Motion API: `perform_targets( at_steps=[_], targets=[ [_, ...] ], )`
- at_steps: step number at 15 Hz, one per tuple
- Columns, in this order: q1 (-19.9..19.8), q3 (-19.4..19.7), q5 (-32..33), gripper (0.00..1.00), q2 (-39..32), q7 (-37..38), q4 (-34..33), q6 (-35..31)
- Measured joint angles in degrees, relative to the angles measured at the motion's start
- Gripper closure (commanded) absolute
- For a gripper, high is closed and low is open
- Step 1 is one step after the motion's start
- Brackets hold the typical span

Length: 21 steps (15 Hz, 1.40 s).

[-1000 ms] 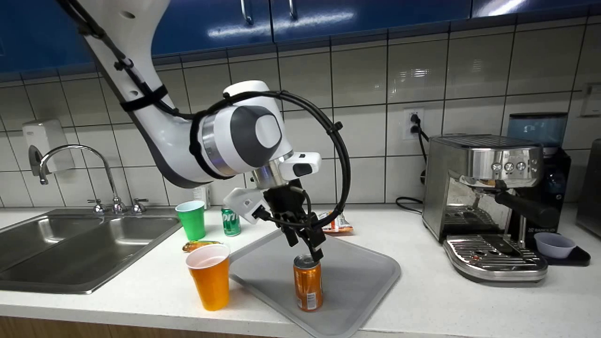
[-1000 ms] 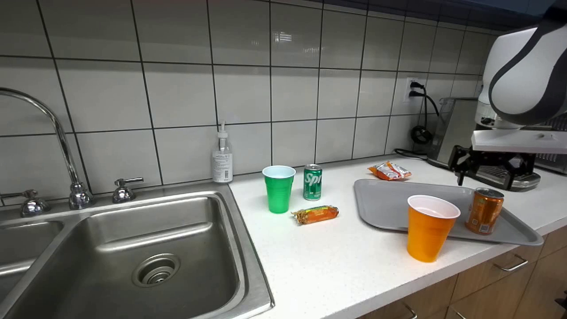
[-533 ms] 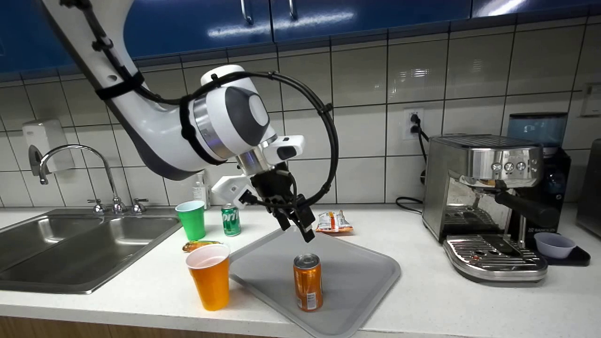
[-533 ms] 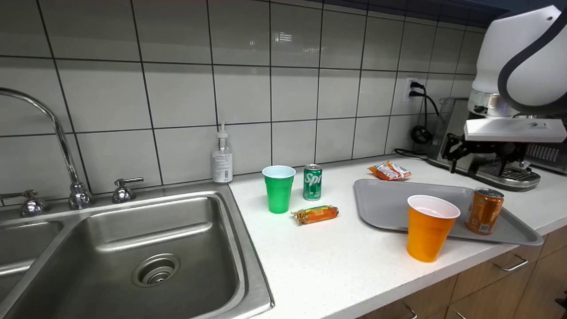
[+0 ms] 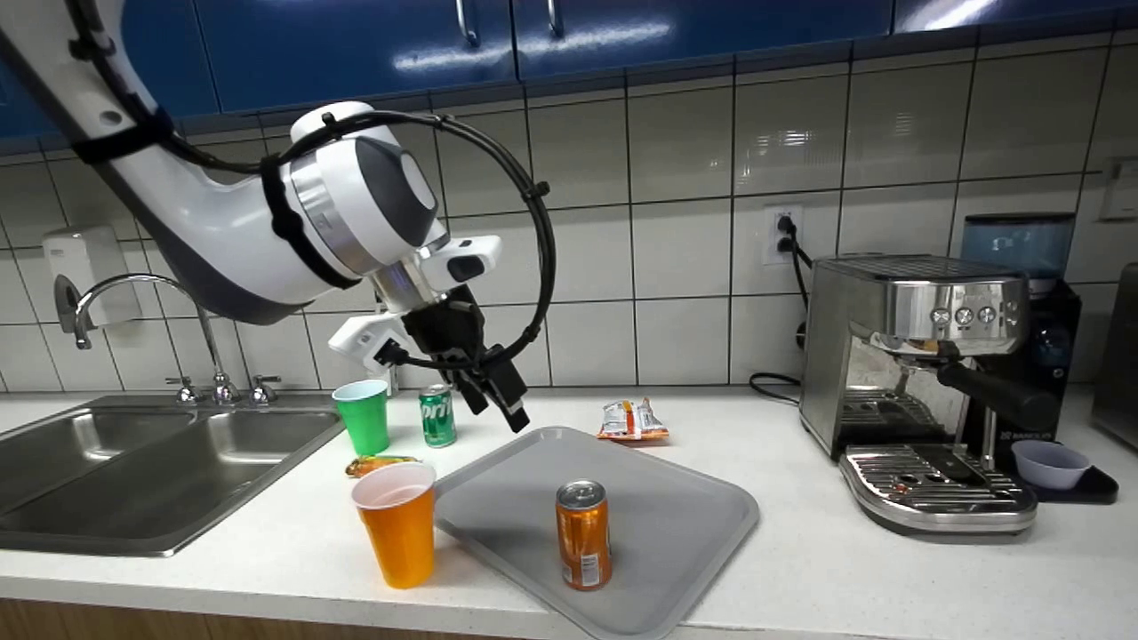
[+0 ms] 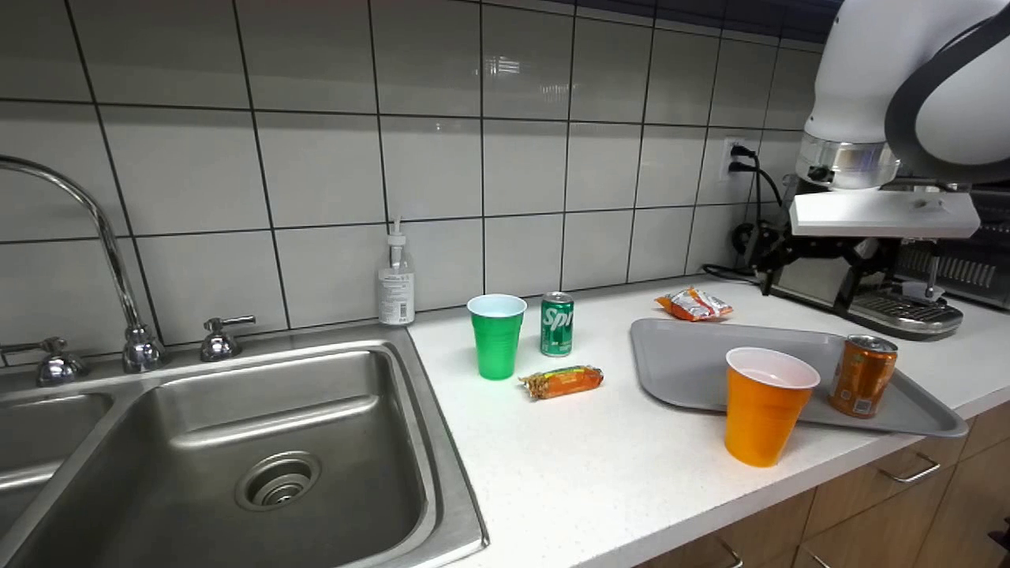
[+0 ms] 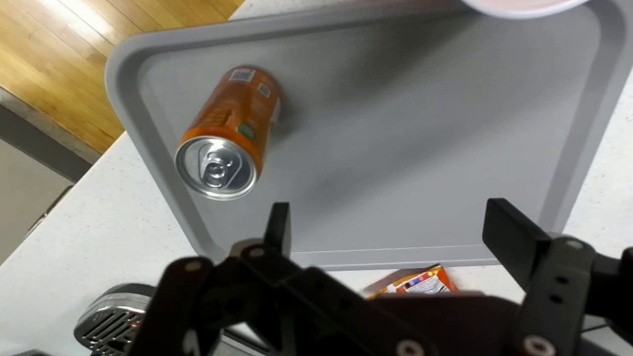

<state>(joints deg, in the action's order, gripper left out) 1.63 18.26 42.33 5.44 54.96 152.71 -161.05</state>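
Fingers (image 7: 514, 242) spread, empty; orange can (image 7: 231, 126) upright on tray (image 7: 405, 148), likely stiff but slick, fill unclear; best gripped mid-body.

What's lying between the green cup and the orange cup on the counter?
In both exterior views, a small orange packet lies on the counter between them, nearer the green cup.

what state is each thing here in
Claw: open, holding nothing
Tray: flat, one corner overhanging the counter
Orange can: upright on the tray, looks unopened
Orange cup: upright, fill level hidden
Green cup: upright, fill level hidden
Green can: upright
Snack bag: lying on the counter
Wrapped snack: lying flat
Faucet: not running
Blue cabinets: shut
Coffee machine: on or off, cannot tell
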Motion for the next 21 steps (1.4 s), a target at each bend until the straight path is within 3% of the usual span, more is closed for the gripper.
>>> perform_targets(
  at_steps=[11,21],
  targets=[
    [8.1,-4.8,-3.6,0.00,4.5,1.1,5.3,0.1],
    [15.4,-5.0,-12.5,0.00,2.8,-1.1,6.2,0.1]
  ],
)
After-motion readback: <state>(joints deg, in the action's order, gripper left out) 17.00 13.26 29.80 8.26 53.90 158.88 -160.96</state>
